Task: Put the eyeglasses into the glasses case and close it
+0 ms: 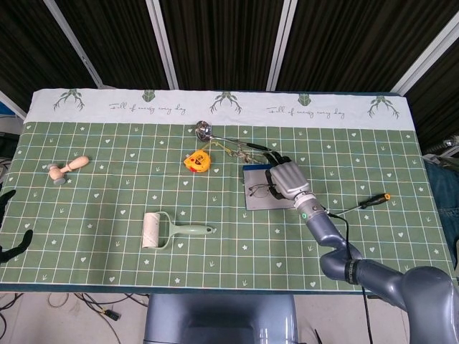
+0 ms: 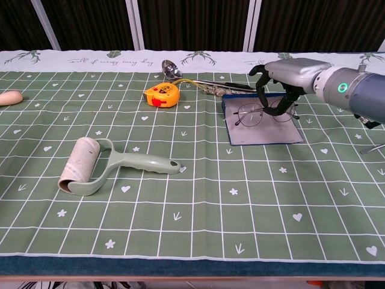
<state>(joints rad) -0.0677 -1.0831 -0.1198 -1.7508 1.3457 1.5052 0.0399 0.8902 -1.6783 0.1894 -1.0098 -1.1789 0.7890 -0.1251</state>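
Note:
The glasses case (image 1: 264, 202) (image 2: 264, 131) lies open on the green mat, blue outside with a grey lining. My right hand (image 1: 288, 179) (image 2: 287, 74) hovers over its far half and holds the thin-rimmed eyeglasses (image 1: 259, 190) (image 2: 248, 114) by their right side. The lenses hang just above the grey lining, toward the case's left edge. I cannot tell whether the frame touches the lining. My left hand (image 1: 13, 240) shows only at the left edge of the head view, fingers apart and holding nothing, far from the case.
A ladle (image 1: 215, 135) and an orange tape measure (image 1: 197, 160) lie just behind and left of the case. A lint roller (image 1: 168, 231) sits mid-left, a wooden mallet (image 1: 68, 168) far left, and a screwdriver (image 1: 362, 204) to the right of the case.

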